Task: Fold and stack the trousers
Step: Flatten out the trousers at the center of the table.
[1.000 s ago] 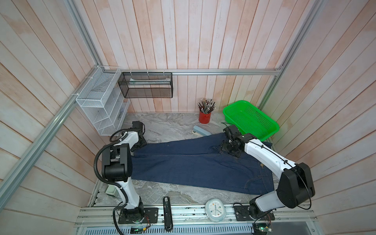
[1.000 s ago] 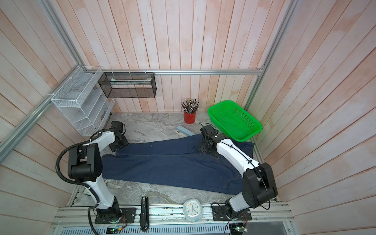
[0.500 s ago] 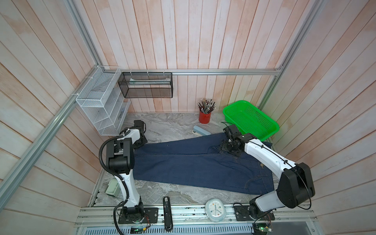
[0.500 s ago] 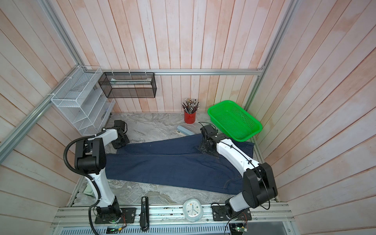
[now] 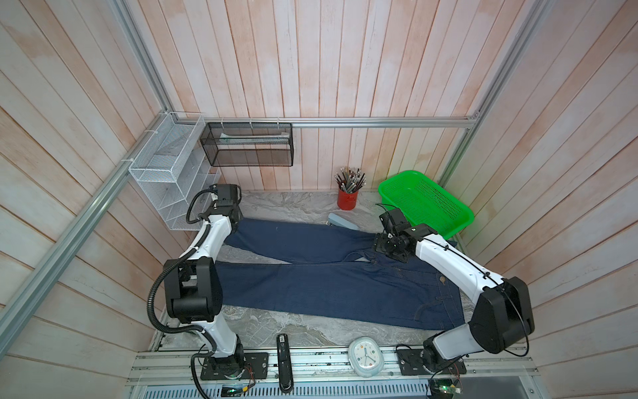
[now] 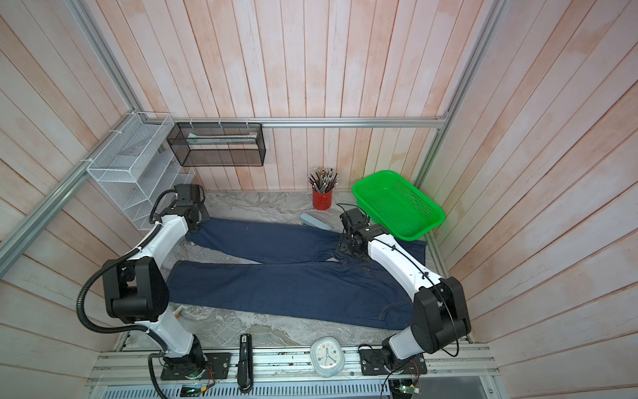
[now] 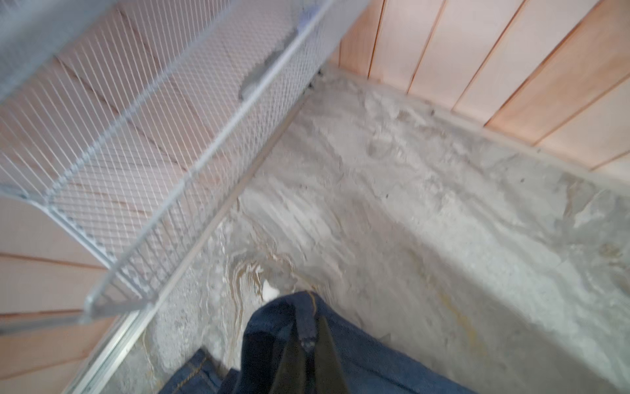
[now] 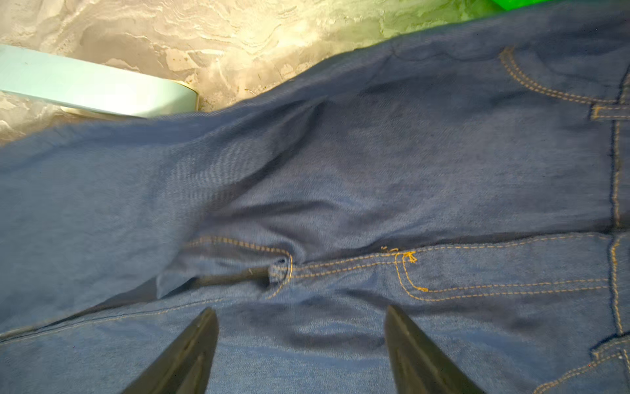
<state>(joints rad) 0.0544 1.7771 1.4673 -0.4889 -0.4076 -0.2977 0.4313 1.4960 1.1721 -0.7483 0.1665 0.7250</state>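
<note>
The trousers (image 5: 328,286) (image 6: 293,286) are dark blue jeans lying nearly flat along the table, waist at the right, legs running left and parted at the hems. My left gripper (image 5: 236,224) (image 7: 308,341) is at the far leg's hem near the back left corner, shut on a pinch of denim (image 7: 375,368) that rises between the fingers. My right gripper (image 5: 379,247) (image 8: 300,310) hovers open just above the crotch seam (image 8: 289,266), with only flat cloth between its fingers.
A white mesh rack (image 5: 165,179) hangs close beside the left gripper, and a black mesh basket (image 5: 248,148) hangs on the back wall. A red pencil cup (image 5: 348,200), a pale blue case (image 5: 341,222) and a green basket (image 5: 424,207) stand at the back. A clock (image 5: 366,355) and a black stapler (image 5: 284,359) lie on the front rail.
My left gripper has shut on the far leg's hem, and the left arm's elbow has shifted. The right arm has stayed where it was, still open.
</note>
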